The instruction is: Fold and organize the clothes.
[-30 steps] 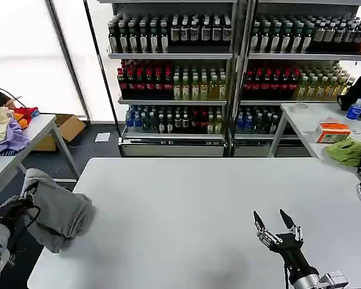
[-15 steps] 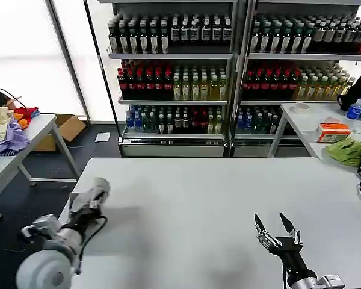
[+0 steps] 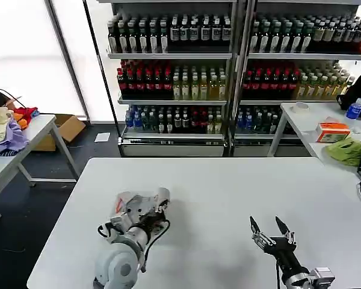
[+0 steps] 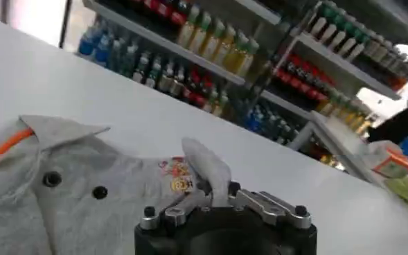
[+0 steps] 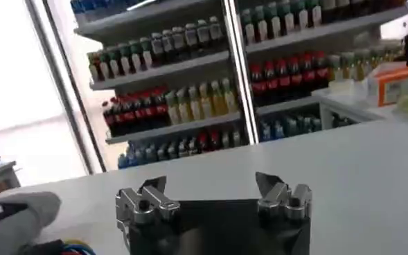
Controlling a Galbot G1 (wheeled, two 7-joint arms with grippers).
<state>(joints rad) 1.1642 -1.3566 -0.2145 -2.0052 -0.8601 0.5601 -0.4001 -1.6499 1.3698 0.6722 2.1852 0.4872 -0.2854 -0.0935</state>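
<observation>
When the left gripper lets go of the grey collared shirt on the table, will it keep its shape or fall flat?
Probably it slumps: the grey collared shirt looks soft, bunched in loose folds at the left gripper. It likely stays put on the white table, as cloth does not roll. The right gripper waits open, apart.

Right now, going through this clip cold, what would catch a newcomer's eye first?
The left claw sits over the near-left part of the white table, shut on a grey collared shirt with an orange placket stripe, dark buttons and a small colourful print. The right claw waits open and empty at the near-right. Behind the table stand shelves of bottled drinks.
</observation>
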